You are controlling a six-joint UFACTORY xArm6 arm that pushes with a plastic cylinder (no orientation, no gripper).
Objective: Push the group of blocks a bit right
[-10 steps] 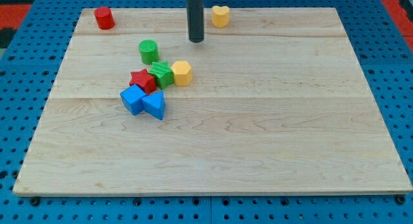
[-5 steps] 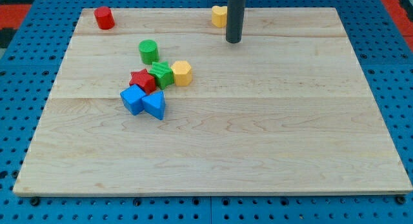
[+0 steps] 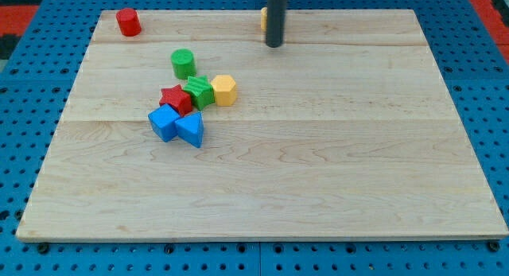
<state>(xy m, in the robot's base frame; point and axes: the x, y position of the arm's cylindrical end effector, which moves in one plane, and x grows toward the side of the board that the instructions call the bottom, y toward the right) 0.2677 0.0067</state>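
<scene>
A cluster of blocks sits left of the board's middle: a green cylinder (image 3: pixel 184 63), a green block (image 3: pixel 199 92), a yellow hexagonal block (image 3: pixel 224 90), a red star block (image 3: pixel 176 99), a blue block (image 3: pixel 164 122) and a blue triangular block (image 3: pixel 191 129). My tip (image 3: pixel 274 44) is near the view's top, up and to the right of the cluster and well apart from it. It stands in front of a yellow block (image 3: pixel 263 19), hiding most of it.
A red cylinder (image 3: pixel 128 22) stands alone at the top left corner of the wooden board (image 3: pixel 318 149). A blue pegboard surrounds the board on all sides.
My tip moved right from just left of the yellow top block to past it, then came back slightly left in front of it. The blocks have not moved.
</scene>
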